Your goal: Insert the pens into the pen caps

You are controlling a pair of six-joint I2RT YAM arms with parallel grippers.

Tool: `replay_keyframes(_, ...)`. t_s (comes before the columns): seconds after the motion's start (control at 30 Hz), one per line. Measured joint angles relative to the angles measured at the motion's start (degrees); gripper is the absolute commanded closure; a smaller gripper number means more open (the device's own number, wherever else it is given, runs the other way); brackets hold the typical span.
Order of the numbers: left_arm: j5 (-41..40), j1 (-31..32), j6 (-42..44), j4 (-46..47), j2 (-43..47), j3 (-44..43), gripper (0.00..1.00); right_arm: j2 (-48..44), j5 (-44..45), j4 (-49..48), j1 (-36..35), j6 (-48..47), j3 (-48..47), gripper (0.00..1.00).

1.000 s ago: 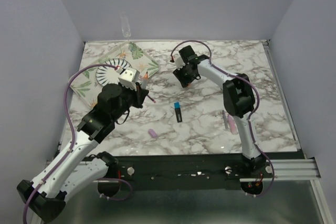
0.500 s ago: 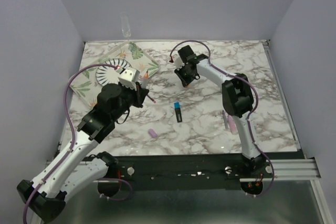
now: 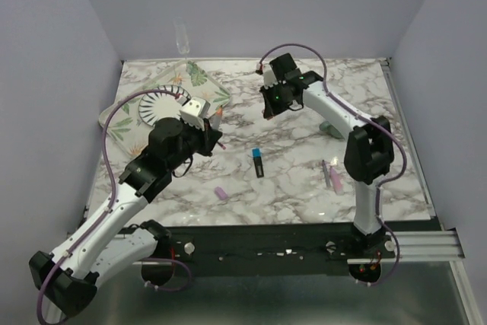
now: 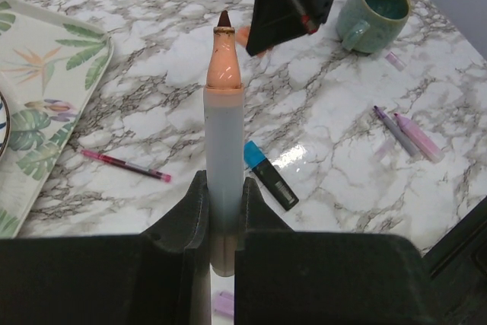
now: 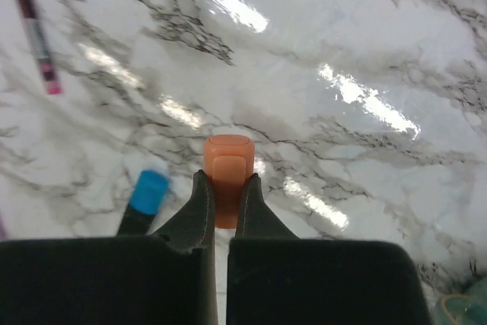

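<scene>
Above the marble table (image 3: 297, 188), the left gripper (image 4: 224, 188) clamps the grey marker (image 4: 223, 127) low on its barrel, tip exposed — the right gripper (image 5: 225, 188) pinches the orange cap (image 5: 227, 164); both look light, rigid, slippery plastic

Your grey, orange-tipped marker (image 4: 223, 127) juts uncapped from your left tool (image 4: 224, 180); your right tool (image 5: 227, 188) pinches the orange cap (image 5: 227, 154). The black blue-tipped marker (image 3: 259, 162), pink marker (image 3: 334, 179) and purple cap (image 3: 221, 192) lie flat, apart.

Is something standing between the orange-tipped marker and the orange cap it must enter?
Nothing visible does. The marker in the left gripper points upward, not toward the orange cap in the right gripper; only bare table shows between.
</scene>
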State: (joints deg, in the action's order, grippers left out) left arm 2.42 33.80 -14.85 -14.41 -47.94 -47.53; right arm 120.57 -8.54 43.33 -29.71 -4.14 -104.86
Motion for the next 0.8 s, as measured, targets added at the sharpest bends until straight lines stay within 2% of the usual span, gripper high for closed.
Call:
replay_keyframes(0.27, 0.24, 0.0, 0.46, -0.52, -3.85, -0.59, 1.0, -20.02, -6.54, -4.31, 0.0, 10.82, 5.35, 0.99)
replay_keyframes(0.47, 1.38, 0.04, 0.2, -1.57, -8.31, -2.47, 1.0, -31.56, -9.07, -15.61, -0.35, 28.85, 15.1, 0.99)
replay_keyframes(0.63, 1.57, 0.07, -0.17, -1.53, -9.07, -2.93, 1.0, -35.54, -8.44, -24.65, -4.0, 41.81, 20.2, 0.99)
replay_keyframes(0.8, 2.69, 0.07, -0.66, -1.03, -8.13, -2.91, 1.0, -34.91, -5.03, -29.88, -9.88, 48.35, 21.14, 0.99)
